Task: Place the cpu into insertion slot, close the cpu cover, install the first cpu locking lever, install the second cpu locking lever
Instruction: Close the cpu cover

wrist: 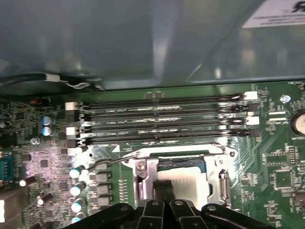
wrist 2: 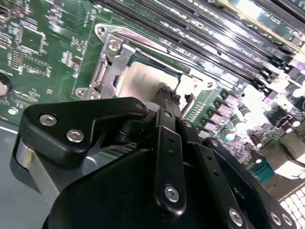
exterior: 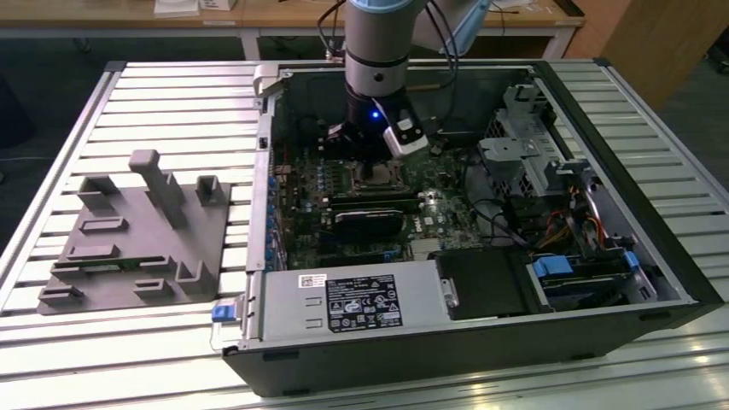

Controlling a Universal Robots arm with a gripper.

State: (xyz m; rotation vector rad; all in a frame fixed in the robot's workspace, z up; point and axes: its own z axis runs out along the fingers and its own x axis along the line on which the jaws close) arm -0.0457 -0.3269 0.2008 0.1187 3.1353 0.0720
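My arm reaches down into the open computer case (exterior: 262,171), with the gripper (exterior: 371,167) right over the insertion slot (exterior: 376,178) on the green motherboard. In both wrist views the cpu (wrist 2: 143,78) (wrist: 190,181) lies flat in the slot, its pale metal top showing through the window of the silvery cpu cover (wrist 2: 110,64) (wrist: 143,171), which lies down around it. The gripper (wrist 2: 167,95) (wrist: 163,185) is shut, its two black fingertips pressed together just above the chip's edge, holding nothing that I can see. A thin wire lever (wrist: 107,162) sticks out beside the socket.
Long black memory slots (wrist: 162,119) run next to the socket. A black graphics card (exterior: 370,218), the power supply (exterior: 341,299) and a drive cage (exterior: 513,154) crowd the case. A grey parts fixture (exterior: 137,231) stands on the slatted table at the exterior view's left.
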